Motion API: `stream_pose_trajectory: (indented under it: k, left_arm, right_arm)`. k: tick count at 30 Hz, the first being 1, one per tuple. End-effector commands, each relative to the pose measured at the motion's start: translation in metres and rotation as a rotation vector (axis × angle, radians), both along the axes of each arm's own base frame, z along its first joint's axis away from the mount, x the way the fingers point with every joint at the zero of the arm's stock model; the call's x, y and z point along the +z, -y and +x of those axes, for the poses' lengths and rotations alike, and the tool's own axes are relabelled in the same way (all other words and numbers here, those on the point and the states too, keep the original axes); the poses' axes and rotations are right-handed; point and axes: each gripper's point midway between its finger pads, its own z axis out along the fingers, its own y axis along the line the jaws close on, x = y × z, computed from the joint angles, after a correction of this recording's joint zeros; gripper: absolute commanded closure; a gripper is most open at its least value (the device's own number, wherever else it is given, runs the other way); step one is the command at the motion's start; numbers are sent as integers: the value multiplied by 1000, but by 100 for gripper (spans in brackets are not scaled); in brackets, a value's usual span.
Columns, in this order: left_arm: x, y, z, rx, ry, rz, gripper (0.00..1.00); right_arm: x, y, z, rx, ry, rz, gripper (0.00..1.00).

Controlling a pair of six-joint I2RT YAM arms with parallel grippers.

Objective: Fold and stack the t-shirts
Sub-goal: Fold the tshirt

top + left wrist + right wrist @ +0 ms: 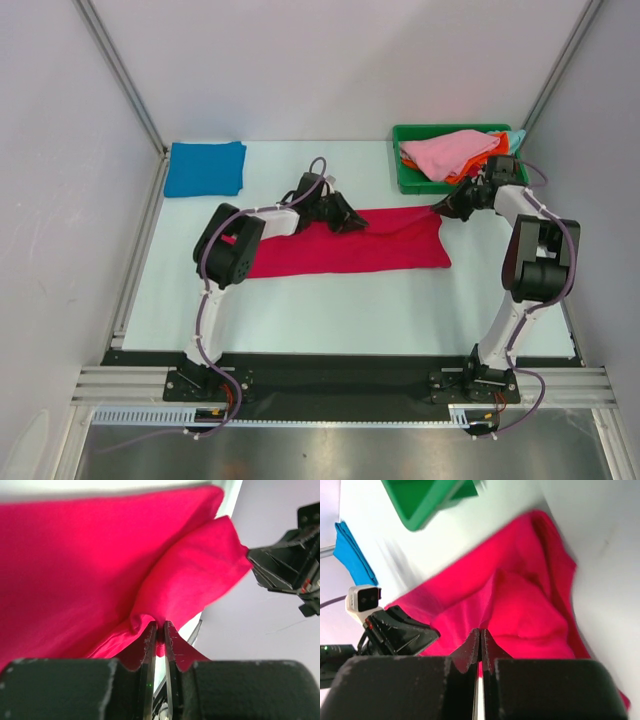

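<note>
The green bin [414,511] is blurred — top cropped.

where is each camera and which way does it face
Top external: above, behind the bases, looking down at the table; left arm and right arm whole.
Left wrist: wrist-mounted, looks past the left fingers over the crimson t-shirt toward the right arm.
Right wrist: wrist-mounted, looks past the right fingers over that t-shirt toward the left arm.
Shared: both wrist views show it pinched.

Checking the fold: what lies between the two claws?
A lifted part of the crimson t-shirt, pinched by left claw and right claw; top view shows it.
</note>
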Motion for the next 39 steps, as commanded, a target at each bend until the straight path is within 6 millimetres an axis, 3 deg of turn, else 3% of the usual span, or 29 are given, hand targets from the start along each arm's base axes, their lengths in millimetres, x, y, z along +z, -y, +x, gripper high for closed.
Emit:
stream_pose_trajectory:
  k: [1, 8, 16, 17, 18, 19, 24, 34, 39]
  left_arm:
    - [25, -1, -6, -33, 34, -47, 84]
    - [28, -6, -25, -63, 24, -49, 84]
    - [27, 0, -40, -99, 7, -54, 84]
    - [29, 1, -41, -104, 15, -56, 79]
    - [31, 1, -41, -111, 34, -52, 66]
    - [29, 0, -43, -112, 30, -31, 59]
    - [25, 6, -37, -153, 122, 46, 45]
    - [2, 20, -26, -138, 89, 78, 53]
    - [3, 16, -25, -121, 105, 117, 54]
  right_arm:
    - [21, 7, -15, 5, 42, -38, 99]
    - [23, 9, -33, 14, 24, -55, 99]
    - [4, 7, -60, 24, -32, -61, 99]
    - [2, 6, -61, 25, -34, -55, 99]
    - [2, 6, -60, 28, -24, -56, 99]
    - [1, 5, -61, 26, -27, -54, 99]
    - [-2, 5, -57, 31, -14, -49, 99]
    - [0, 7, -51, 33, 3, -47, 99]
    - [0, 8, -48, 36, 13, -43, 99]
